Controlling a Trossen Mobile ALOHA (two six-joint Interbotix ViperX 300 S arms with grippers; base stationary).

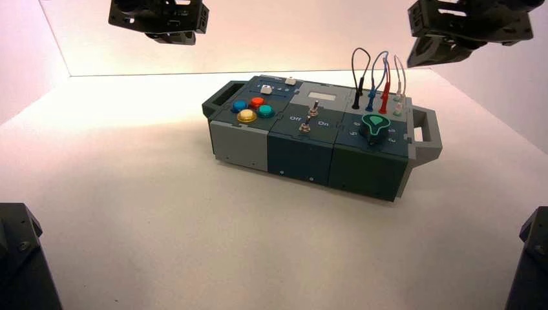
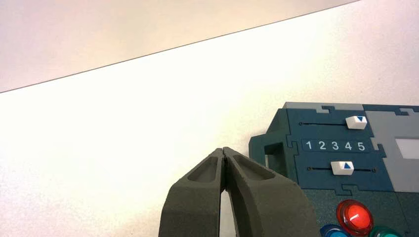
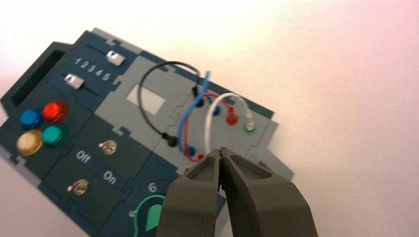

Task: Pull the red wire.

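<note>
Wires make a tight bunch on the box (image 1: 300, 161)'s right end, so this pull needs care. Both grippers are up high. The right gripper (image 3: 222, 149) is over the wires' side and its tips are pressed together. It should open a little first, then come down slowly past the big green knob (image 1: 375, 127). The red wire (image 1: 388, 72) is a loop between the blue wire (image 1: 376, 61) and the white wire (image 1: 403, 72). I would go for its near red plug (image 1: 384, 104), pinch it low, one tip on each side, and pull straight up. A tug on the thin loop could slip or drag the blue or white one too. The far red plug (image 3: 231, 116) sits a bit farther back. The left gripper (image 2: 223, 149) waits on the left side, above the table near the sliders, its tips pressed together too.

In the right wrist view, the near red plug is mostly hidden, with just a small red bit by the white wire. Past it, the blue and white wires cross over parts of the red loop. In the high view, the far red plug is hard to pick out behind the near one.
</note>
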